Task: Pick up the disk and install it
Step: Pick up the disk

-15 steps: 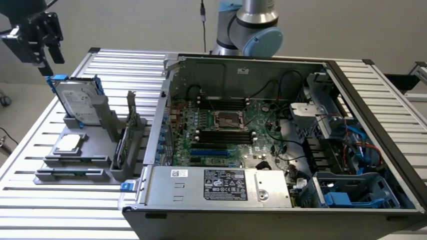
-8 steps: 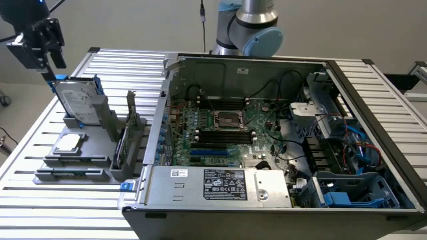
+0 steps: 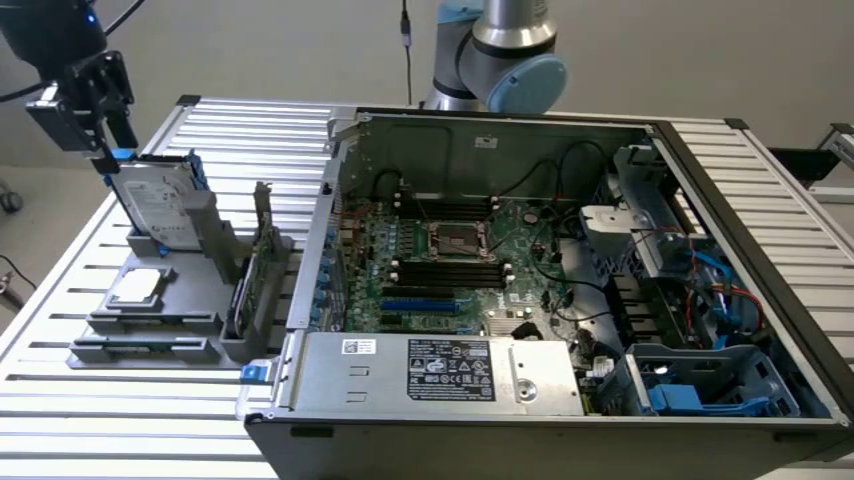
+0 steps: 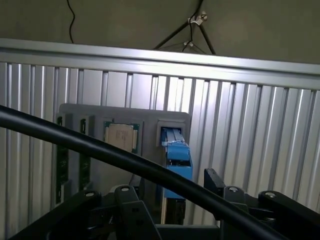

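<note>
My gripper [image 3: 107, 152] hung at the top edge of the flat silver-grey metal disk [image 3: 154, 200] with blue plastic rails, jaws spread wide, nothing pinched. The disk stood upright at a far corner of the grey plastic holder [image 3: 147, 322]. I figured it'd be stiff, hefty and shock-sensitive, so best grabbed by the rails.

Setting: a robotics lab bench, rigged for computer assembly work.
Surface: ribbed aluminium slats form the surface [image 3: 761, 170], the sort used on industrial test rigs.
Machine: a grey-and-blue robot arm [image 3: 505, 55] rises behind the workpiece.
Workpiece: an open computer case [image 3: 534, 135] lies on its side, with its motherboard [image 3: 454, 250] and wiring exposed.
Fixture: a grey holder [image 3: 147, 320] sits near the surface's edge at the exterior view's left. Parts are slotted into it, among them the disk [image 3: 154, 205], standing upright, and a processor chip [image 3: 138, 287].
Backdrop: a bare pale wall [image 3: 267, 50], and a thick black cable [image 4: 125, 160] slung past the wrist camera.
</note>
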{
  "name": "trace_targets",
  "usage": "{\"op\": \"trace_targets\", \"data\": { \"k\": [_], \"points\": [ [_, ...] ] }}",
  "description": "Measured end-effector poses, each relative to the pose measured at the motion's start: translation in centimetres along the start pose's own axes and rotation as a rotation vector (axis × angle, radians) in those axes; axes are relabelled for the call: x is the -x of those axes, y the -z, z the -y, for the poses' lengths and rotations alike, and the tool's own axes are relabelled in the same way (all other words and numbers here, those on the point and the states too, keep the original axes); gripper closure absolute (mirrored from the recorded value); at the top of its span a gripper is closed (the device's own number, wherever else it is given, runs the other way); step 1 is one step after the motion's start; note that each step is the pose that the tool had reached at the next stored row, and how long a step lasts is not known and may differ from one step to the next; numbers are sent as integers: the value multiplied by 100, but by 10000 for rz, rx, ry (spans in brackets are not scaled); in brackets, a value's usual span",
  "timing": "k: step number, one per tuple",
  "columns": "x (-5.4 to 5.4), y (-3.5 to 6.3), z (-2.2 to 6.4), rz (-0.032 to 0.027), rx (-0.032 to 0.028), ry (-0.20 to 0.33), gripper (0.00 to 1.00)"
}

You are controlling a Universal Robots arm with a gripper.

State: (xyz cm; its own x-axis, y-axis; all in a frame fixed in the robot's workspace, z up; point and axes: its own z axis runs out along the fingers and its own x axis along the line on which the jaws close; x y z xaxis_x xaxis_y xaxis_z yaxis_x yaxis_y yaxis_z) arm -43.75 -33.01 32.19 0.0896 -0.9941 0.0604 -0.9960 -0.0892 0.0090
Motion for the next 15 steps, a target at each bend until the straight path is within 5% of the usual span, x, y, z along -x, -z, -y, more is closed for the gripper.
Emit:
{"op": "trace_targets", "data": {
  "k": [8,15],
  "points": [
    [-28,-109,17,137,-17,68,40],
    [-52,-178,17,436,-45,69,40]
  ]
}}
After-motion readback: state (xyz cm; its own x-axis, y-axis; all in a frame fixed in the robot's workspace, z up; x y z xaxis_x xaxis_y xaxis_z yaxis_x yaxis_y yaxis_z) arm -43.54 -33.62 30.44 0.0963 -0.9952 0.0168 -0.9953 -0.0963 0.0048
